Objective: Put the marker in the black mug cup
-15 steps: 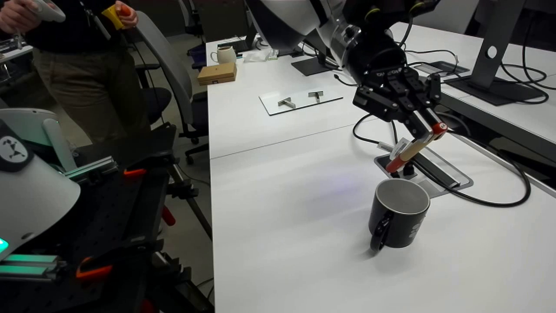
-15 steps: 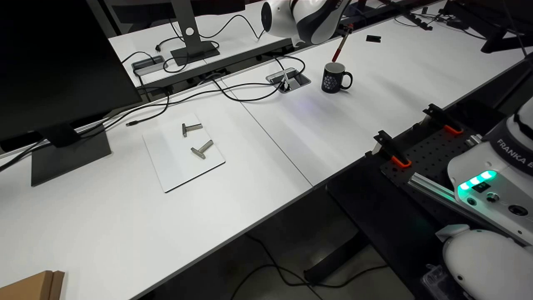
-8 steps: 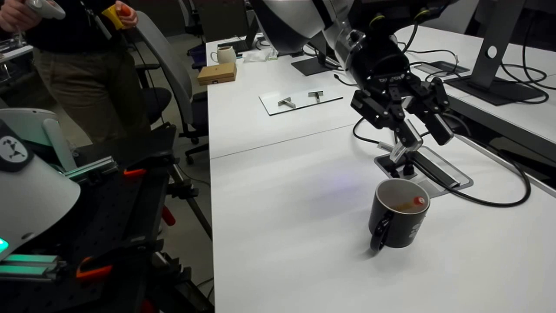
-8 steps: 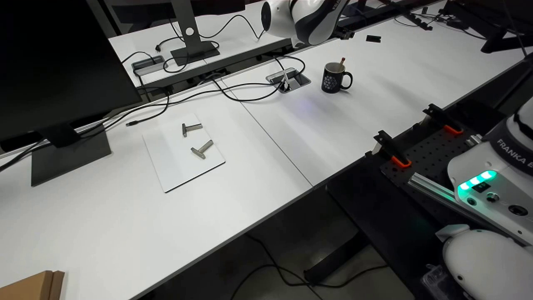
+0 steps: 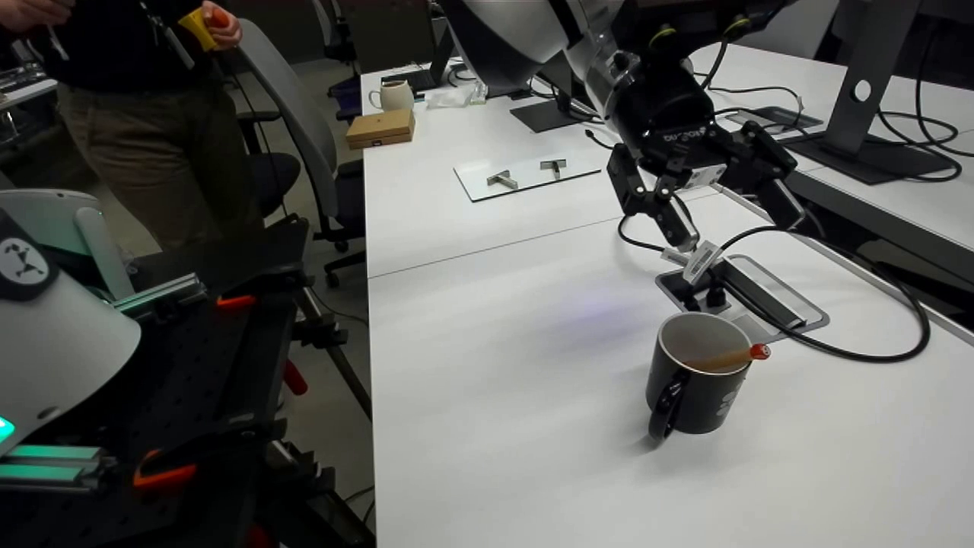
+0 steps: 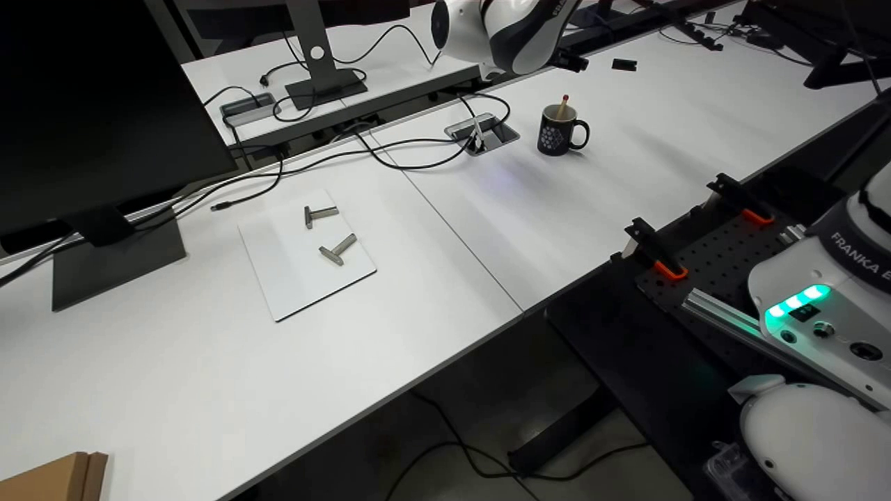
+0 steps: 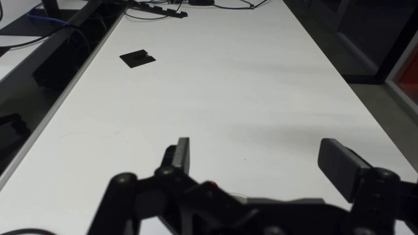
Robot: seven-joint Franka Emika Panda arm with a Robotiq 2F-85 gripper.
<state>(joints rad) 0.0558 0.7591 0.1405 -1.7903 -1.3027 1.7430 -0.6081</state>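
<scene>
The black mug cup (image 5: pixel 689 407) stands upright on the white table, handle out to one side; it shows in both exterior views, (image 6: pixel 552 141) being its patterned face. Inside it leans the marker (image 5: pixel 723 360), tan with a red end that pokes just past the rim; its lower part is hidden by the mug wall. Above and behind the mug, my gripper (image 5: pixel 740 228) is open, apart from both. Its jaws stand wide with nothing between them in the wrist view, where a red tip of the marker (image 7: pixel 213 184) peeks out behind the linkage.
Behind the mug, a socket panel (image 5: pixel 761 304) is set into the table, with a black cable (image 5: pixel 860 354) looping beside it. Farther off lie a white board (image 6: pixel 299 271) with two metal T-shaped pieces and a wooden box (image 5: pixel 380 128). A flat dark piece (image 7: pixel 137 58) lies beyond the gripper.
My gripper has let go of the marker, which dropped from above the mug into it and tipped against the rim. The jaws spread wide, and the gripper drew slightly back from the mug.
</scene>
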